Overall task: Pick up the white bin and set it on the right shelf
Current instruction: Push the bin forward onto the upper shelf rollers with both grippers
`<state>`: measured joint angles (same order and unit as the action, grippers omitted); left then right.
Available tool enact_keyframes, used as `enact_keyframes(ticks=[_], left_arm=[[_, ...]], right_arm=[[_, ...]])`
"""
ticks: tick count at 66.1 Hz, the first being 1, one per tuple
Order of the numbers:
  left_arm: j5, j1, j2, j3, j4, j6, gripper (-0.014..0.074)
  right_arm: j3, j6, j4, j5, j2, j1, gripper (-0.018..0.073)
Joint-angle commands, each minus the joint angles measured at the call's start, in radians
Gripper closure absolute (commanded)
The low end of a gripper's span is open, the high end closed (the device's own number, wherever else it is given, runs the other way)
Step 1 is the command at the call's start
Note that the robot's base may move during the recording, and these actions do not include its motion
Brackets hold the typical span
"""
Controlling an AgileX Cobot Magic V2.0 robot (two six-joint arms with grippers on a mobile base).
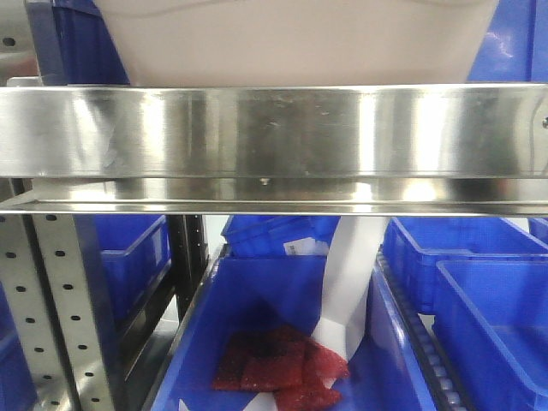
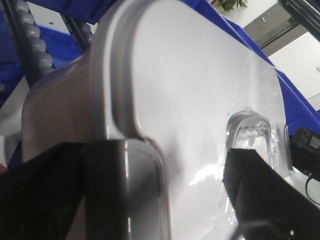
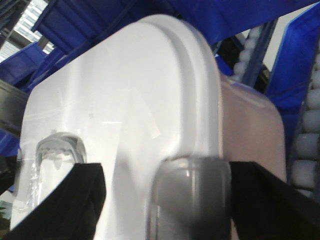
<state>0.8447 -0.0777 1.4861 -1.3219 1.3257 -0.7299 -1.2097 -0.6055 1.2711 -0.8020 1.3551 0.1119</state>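
Note:
The white bin (image 1: 291, 38) fills the top of the front view, its off-white, pinkish wall showing just above the broad shiny front rail of the right shelf (image 1: 274, 128). Whether its base rests on the shelf is hidden by the rail. In the left wrist view my left gripper (image 2: 155, 167) is shut on the white bin (image 2: 190, 90), its black fingers (image 2: 260, 195) straddling the glossy lid rim and a grey latch. In the right wrist view my right gripper (image 3: 165, 182) is shut on the other end of the white bin (image 3: 125, 90), again around a grey latch.
Under the shelf rail lies a blue bin (image 1: 257, 291) holding red packets (image 1: 278, 364) and a white strip (image 1: 351, 282). More blue bins (image 1: 488, 300) stand to the right beside a roller track (image 1: 432, 360). A perforated upright (image 1: 51, 308) stands at the left.

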Motion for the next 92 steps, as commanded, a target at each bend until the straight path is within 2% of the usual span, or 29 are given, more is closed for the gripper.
enact_keyframes(ticks=[1, 15, 25, 39, 43, 47, 58, 62, 69, 73, 78, 81, 87, 90, 92], left_arm=[[-0.038, -0.009, -0.037, -0.039, 0.066, 0.001, 0.0154], [-0.095, -0.009, -0.037, -0.039, 0.039, 0.001, 0.0154], [-0.124, -0.009, -0.036, -0.039, 0.033, 0.001, 0.0154], [-0.1, 0.017, -0.036, -0.039, 0.031, 0.001, 0.0174], [-0.087, 0.025, -0.036, -0.039, 0.031, 0.001, 0.0235], [-0.069, 0.031, -0.036, -0.039, 0.031, 0.001, 0.0351], [-0.066, 0.031, -0.033, -0.039, 0.031, -0.003, 0.0736], [-0.073, 0.031, -0.027, -0.039, 0.031, -0.006, 0.0706], [-0.076, 0.031, -0.02, -0.039, 0.031, -0.006, 0.0714], [-0.074, 0.031, -0.03, -0.039, -0.007, 0.008, 0.0715], [-0.135, 0.024, -0.072, -0.039, -0.128, 0.097, 0.0715], [-0.205, 0.017, -0.117, -0.039, -0.229, 0.15, 0.0715], [-0.331, 0.008, -0.209, -0.034, -0.44, 0.305, 0.0715], [-0.398, 0.008, -0.255, -0.006, -0.501, 0.316, 0.0714], [-0.463, 0.006, -0.292, 0.039, -0.516, 0.316, 0.0714]], right_arm=[[-0.036, -0.002, 0.055, 0.048, -0.036, -0.001, -0.0027], [-0.036, -0.003, 0.05, 0.113, -0.036, -0.001, -0.0027], [-0.035, -0.003, -0.004, 0.165, -0.036, -0.001, -0.0027], [-0.014, -0.003, -0.025, 0.149, -0.036, -0.001, -0.0021], [-0.011, -0.004, -0.028, 0.13, -0.036, -0.001, 0.0013], [-0.011, -0.004, -0.03, 0.108, -0.036, -0.001, 0.0101], [-0.011, -0.008, -0.032, 0.104, -0.036, -0.001, 0.0487], [-0.011, -0.008, -0.032, 0.126, -0.036, -0.001, 0.0503], [-0.018, -0.008, -0.031, 0.169, -0.037, -0.001, 0.0504], [-0.035, -0.008, -0.041, 0.166, -0.043, -0.001, 0.0503], [-0.065, -0.008, -0.101, 0.165, -0.065, -0.003, 0.0502], [-0.078, -0.008, -0.15, 0.187, -0.087, -0.004, 0.0502], [-0.075, -0.008, -0.223, 0.288, -0.141, -0.004, 0.0502], [-0.066, -0.008, -0.242, 0.314, -0.167, -0.004, 0.0502], [-0.047, -0.008, -0.251, 0.322, -0.185, -0.005, 0.0502]])
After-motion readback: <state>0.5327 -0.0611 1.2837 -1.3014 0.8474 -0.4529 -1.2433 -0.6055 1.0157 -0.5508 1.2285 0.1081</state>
